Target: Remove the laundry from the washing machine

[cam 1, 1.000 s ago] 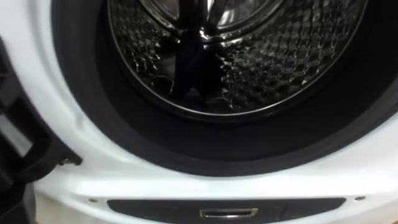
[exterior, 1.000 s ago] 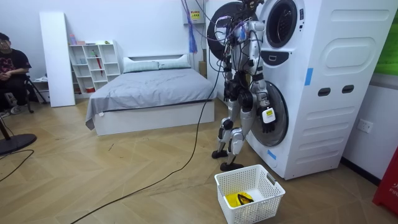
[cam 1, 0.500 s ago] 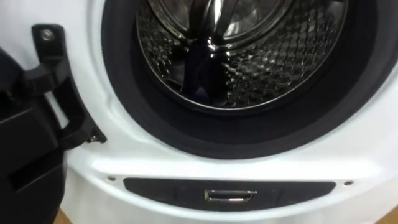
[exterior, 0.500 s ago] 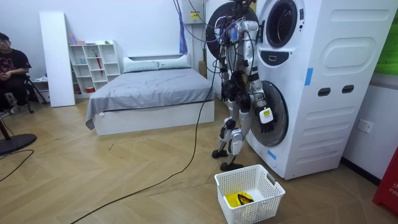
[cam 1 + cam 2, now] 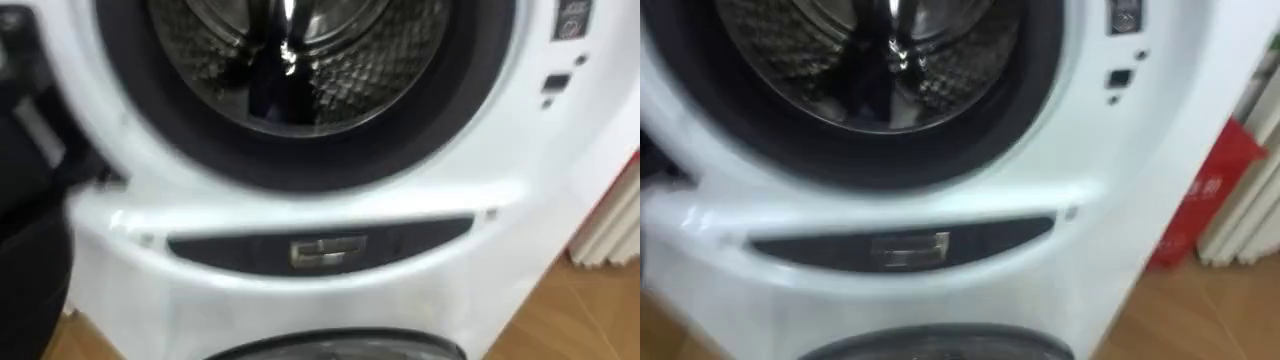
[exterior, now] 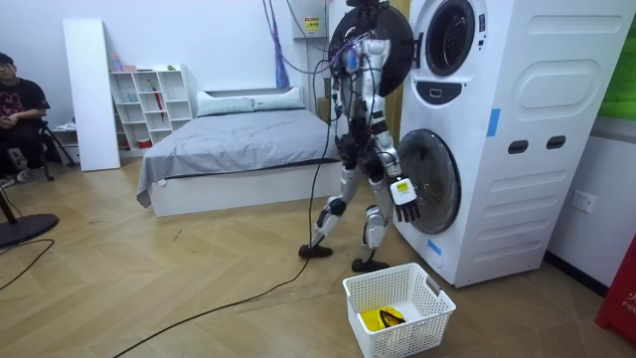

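Stock as I read it from the remote desk:
- Washing machine (image 5: 560,130): upper unit of a stack. Its drum (image 5: 370,70) is open, with the door (image 5: 30,250) swung to the left.
- Clothes: one dark shape (image 5: 268,95) low in the drum, which I take for a garment. A yellow piece (image 6: 381,318) lies in the basket (image 6: 422,333) on the floor near the robot's feet.
- Right hand (image 6: 404,199): hangs low beside the lower door (image 6: 429,181). I cannot tell how the fingers are set, nor whether they hold anything.
- Stance: legs apart, close before the stack.
- Hazards, my judgement: a reach could snag on the dark seal (image 5: 330,160) or knock the door, and a step could clip the basket
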